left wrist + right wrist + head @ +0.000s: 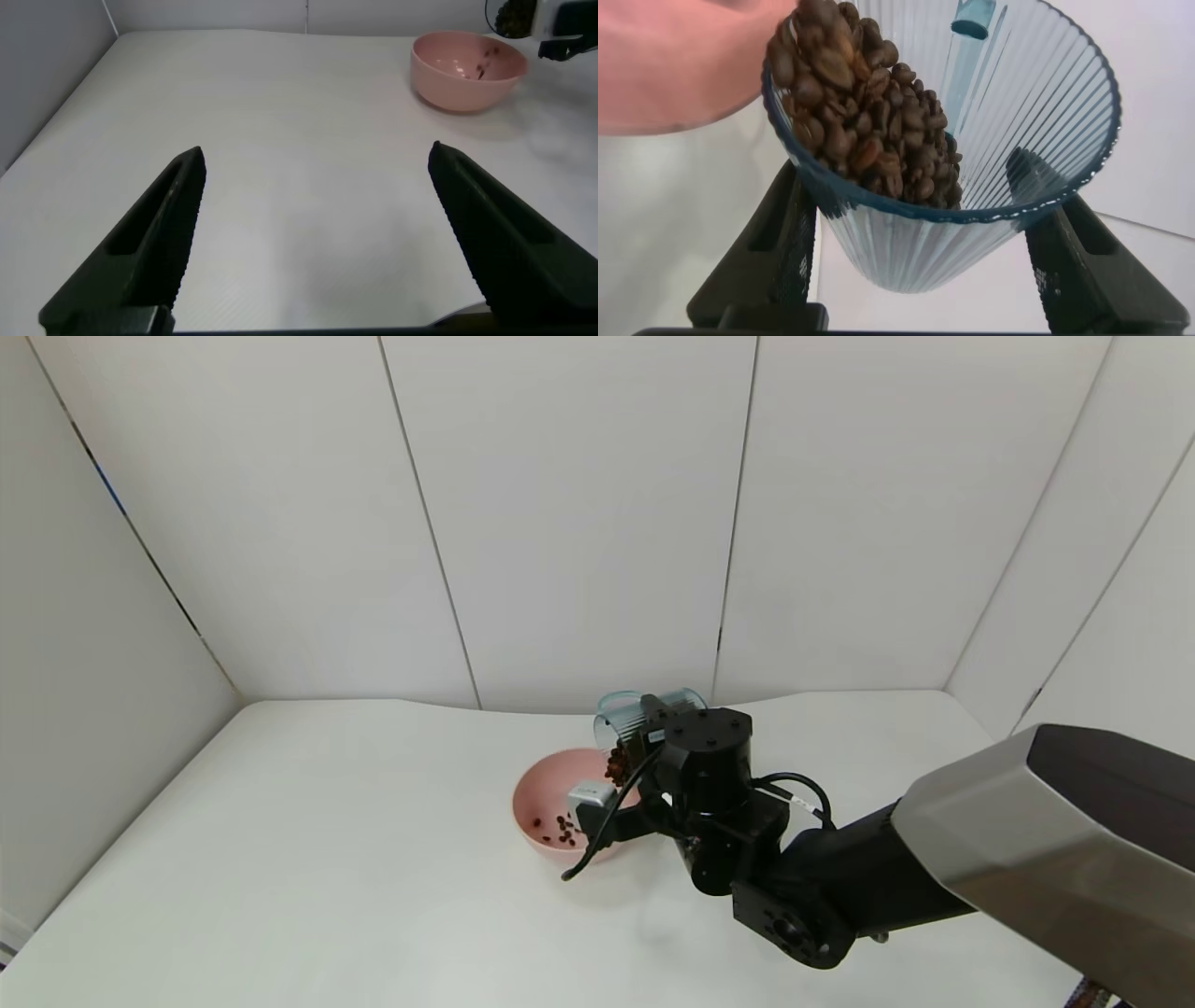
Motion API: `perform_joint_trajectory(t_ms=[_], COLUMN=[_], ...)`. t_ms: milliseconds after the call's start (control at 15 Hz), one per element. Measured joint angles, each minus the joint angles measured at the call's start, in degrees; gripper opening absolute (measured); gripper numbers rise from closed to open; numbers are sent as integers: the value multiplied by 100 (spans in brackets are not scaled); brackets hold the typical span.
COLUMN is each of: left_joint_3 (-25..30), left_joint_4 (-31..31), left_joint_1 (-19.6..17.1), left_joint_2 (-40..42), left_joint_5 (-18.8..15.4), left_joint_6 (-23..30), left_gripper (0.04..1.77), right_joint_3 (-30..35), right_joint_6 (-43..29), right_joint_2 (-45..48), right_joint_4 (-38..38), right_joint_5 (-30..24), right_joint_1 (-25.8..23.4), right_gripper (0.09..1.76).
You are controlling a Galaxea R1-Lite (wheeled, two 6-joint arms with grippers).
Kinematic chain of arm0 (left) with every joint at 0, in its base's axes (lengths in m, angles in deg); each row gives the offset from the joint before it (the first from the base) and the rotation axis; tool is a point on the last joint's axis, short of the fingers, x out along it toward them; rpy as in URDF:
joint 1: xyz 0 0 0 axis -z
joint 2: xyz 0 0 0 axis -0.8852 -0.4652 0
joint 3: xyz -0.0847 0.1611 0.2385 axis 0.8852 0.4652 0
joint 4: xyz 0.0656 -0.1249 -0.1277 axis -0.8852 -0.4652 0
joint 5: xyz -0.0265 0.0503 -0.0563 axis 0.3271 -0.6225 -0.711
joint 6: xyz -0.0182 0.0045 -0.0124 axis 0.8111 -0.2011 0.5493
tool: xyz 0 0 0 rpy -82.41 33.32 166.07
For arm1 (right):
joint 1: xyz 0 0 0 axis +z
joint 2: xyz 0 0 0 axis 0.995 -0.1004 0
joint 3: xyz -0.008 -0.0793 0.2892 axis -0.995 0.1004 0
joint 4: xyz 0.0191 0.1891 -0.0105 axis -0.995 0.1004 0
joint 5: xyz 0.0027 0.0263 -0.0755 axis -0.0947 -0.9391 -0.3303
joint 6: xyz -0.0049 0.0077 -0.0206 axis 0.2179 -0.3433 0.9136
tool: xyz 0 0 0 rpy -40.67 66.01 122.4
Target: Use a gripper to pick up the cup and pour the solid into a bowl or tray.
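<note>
Head view: the right gripper, a black two-jaw unit with a small white block and black cables on a grey-shelled arm, is clamped on the cup. The cup is a translucent blue-grey ribbed tumbler, tipped on its side above the far rim of the bowl, mouth toward the bowl. The bowl is round, matte pink and low, and rests on the white table. The solid, small dark brown bean-shaped pieces, is bunched at the cup's mouth; a few pieces lie on the bowl's floor.

Left wrist view: the left gripper hovers over bare table surface with its two black, ridged jaws spread wide and nothing between them. The pink bowl stands well apart from it, with several dark pieces inside.

Right wrist view: the black jaws press on opposite sides of the cup. Its vertical ribs and a small blue tab at the rim are visible. The glossy brown beans are heaped against the lower inner wall up to the lip, with the pink bowl just beyond.
</note>
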Motion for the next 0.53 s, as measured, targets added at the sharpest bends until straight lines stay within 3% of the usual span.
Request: perform_joint_trajectory(t_ms=[533], left_joint_3=[0], left_joint_4=[0], left_joint_1=[0], left_joint_2=[0], left_joint_5=[2], left_joint_6=[2], left_gripper=[172], right_joint_3=[-27], right_joint_6=[240], right_joint_2=[28], right_joint_4=[0], right_joint_5=[157], right_joint_1=[67], right_gripper=[133])
